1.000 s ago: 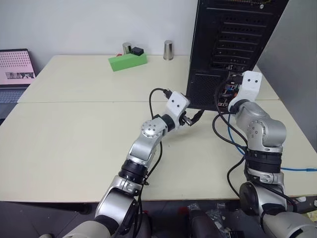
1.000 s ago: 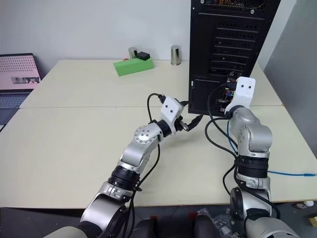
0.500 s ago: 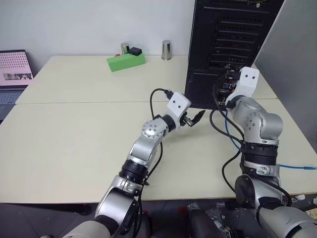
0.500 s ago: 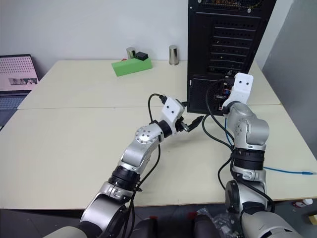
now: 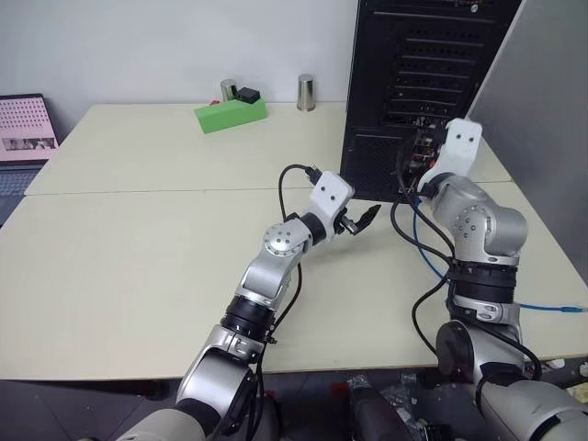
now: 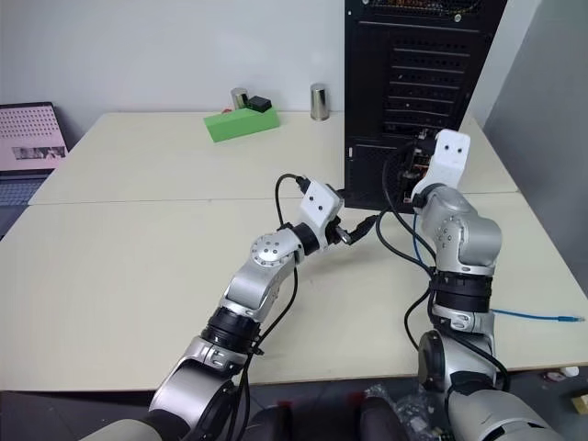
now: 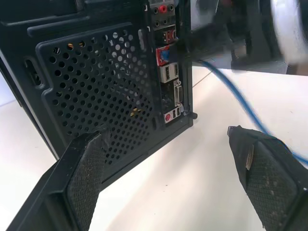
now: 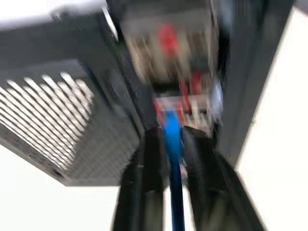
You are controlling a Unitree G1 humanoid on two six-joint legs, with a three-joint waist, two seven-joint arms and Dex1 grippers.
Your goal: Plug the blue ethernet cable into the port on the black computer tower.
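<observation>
Blue ethernet cable (image 7: 230, 86) meets black computer tower (image 7: 96, 91); no readable writing.

The black computer tower (image 5: 418, 87) is standing on the table's (image 5: 138, 266) far right. The blue ethernet cable (image 7: 230, 83) is running from the port (image 7: 165, 56) among its rear connectors across the table toward the near right. A green block (image 5: 230, 114) and two cans are sitting far left of the tower, a laptop (image 5: 26, 129) lying beyond the left edge.
</observation>
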